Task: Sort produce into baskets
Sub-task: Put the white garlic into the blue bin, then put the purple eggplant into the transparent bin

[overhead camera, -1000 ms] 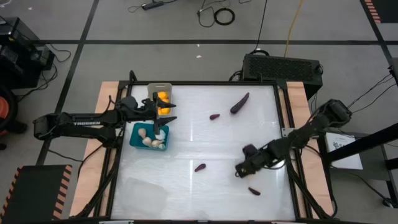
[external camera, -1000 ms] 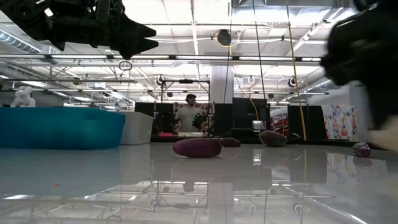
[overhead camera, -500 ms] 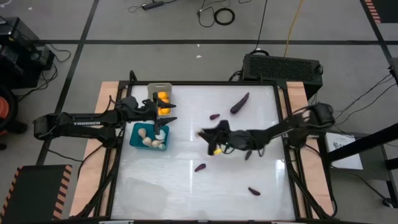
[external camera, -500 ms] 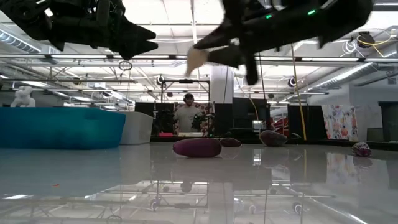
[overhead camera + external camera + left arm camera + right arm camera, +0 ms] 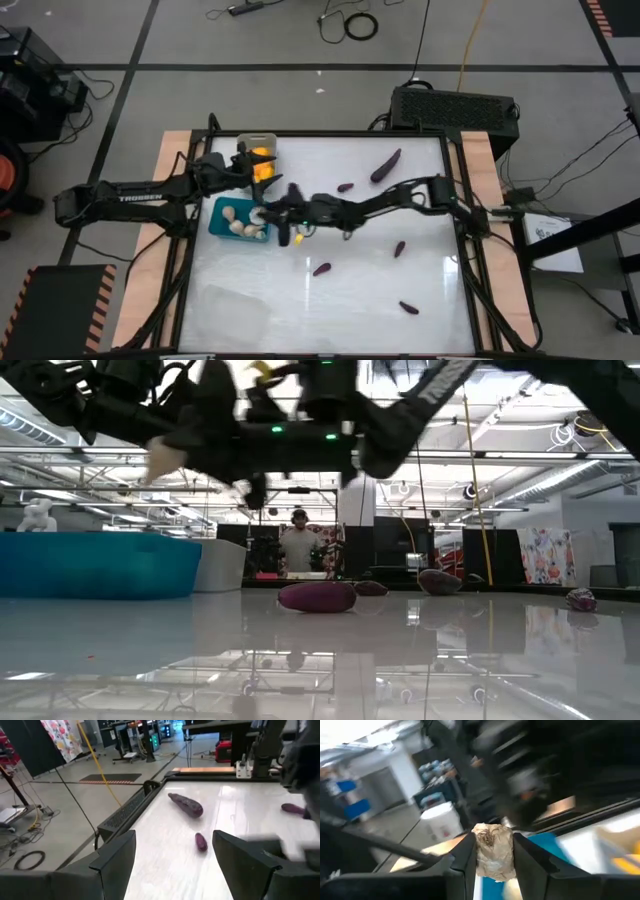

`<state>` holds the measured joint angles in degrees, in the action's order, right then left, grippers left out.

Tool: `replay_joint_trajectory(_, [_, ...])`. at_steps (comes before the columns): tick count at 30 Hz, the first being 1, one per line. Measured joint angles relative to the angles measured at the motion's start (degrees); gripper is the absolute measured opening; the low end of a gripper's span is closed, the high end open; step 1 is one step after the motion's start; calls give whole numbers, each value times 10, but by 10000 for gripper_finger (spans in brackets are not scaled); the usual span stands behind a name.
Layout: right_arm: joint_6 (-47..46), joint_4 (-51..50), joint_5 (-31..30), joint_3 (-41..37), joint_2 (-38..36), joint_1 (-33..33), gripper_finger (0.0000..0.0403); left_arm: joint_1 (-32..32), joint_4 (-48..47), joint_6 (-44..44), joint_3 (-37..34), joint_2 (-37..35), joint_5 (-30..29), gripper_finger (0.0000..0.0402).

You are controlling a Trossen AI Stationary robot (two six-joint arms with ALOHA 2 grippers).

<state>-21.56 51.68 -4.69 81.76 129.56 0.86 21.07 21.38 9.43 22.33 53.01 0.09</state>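
Note:
My right gripper reaches across the table to the right rim of the teal basket, which holds several cream garlic bulbs. It is shut on one more cream garlic bulb, also seen in the low view. My left gripper hovers open and empty beside the light grey basket, which holds orange fruits. Its fingers show wide apart in the left wrist view. Purple eggplants lie on the table: a large one and small ones. My right gripper pinches the garlic bulb by its two opposite sides between its two fingers. The fingers lie about level and come from the table's right side. The bulb is lifted clear of the table.
Another small eggplant lies near the front right. A clear basket stands faintly at the front left. The two arms are close together over the baskets. A person stands in the room behind the table.
My right gripper has risen from the table's near right part and swept fast toward the left edge, carrying the garlic bulb clear of the table up to the teal basket.

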Motion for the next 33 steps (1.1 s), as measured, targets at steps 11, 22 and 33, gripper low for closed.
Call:
replay_joint_trajectory(11, [53, -248, 47, 202, 105, -2, 106, 15, -16, 0, 0, 0, -7, 271])
replay_joint_trajectory(22, [92, -425, 48, 264, 79, -1, 210, 15, 9, -33, 0, 0, -41, 271])
replay_joint_trajectory(33, [106, -517, 48, 268, 22, 6, 249, 12, 0, -91, 0, 0, -36, 271])
